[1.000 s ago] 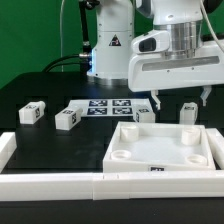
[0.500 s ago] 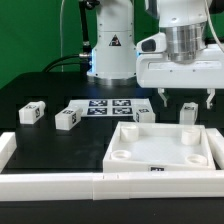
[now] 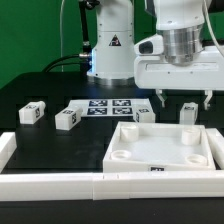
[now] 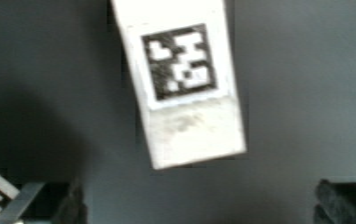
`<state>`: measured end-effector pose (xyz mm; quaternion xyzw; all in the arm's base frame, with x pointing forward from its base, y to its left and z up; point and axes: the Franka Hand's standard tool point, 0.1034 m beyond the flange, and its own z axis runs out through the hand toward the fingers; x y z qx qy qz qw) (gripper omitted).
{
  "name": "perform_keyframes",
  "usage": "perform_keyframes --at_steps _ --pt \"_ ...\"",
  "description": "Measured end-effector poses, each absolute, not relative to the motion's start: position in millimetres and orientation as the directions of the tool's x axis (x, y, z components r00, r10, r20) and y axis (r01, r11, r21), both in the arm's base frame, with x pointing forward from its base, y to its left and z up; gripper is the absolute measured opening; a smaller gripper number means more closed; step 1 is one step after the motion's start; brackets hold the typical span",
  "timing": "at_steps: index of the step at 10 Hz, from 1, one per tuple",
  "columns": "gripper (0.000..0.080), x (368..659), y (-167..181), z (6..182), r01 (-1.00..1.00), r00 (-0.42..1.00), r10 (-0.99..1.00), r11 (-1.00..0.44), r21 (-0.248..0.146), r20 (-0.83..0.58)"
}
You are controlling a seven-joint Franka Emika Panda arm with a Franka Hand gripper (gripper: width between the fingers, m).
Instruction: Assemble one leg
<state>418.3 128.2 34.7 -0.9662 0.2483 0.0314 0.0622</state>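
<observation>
The leg point(image 3: 188, 113) lies just below the gripper point(image 3: 184, 101), whose jaws are spread wide and empty.

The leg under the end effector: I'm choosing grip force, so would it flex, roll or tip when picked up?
The leg looks like a solid, flat-sided block, so probably stiff and unlikely to roll. Its smooth white faces may be slightly slippery. Small beside the open end effector, it is likely light.

leg point(image 4: 184, 85): tagged face up, slanted on dark table point(image 4: 50, 90) | claw point(image 4: 196, 205): jaws apart, clear of leg
</observation>
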Motion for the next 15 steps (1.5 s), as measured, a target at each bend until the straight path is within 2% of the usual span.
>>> perform_keyframes --at_steps 1,3,5,8,10,15 --pt "0.0649 412.2 122.5 33.3 -0.454 0.881 -0.432 -0.887 -0.088 -0.194" --pt "0.0649 409.8 117.5 33.6 -0.435 0.852 -0.380 -0.897 -0.080 -0.361" --pt "0.0649 408.5 116.4 33.0 -0.431 0.783 -0.331 -0.899 -0.076 -0.526" --pt "0.0649 397.6 124.7 35.2 -0.417 0.602 -0.230 -0.907 -0.056 -0.765" --pt "0.0649 394.7 132.2 31.4 -0.408 0.567 -0.211 -0.912 -0.049 -0.796" --pt "0.0649 382.9 145.4 20.1 -0.383 0.585 -0.209 -0.923 -0.040 -0.783"
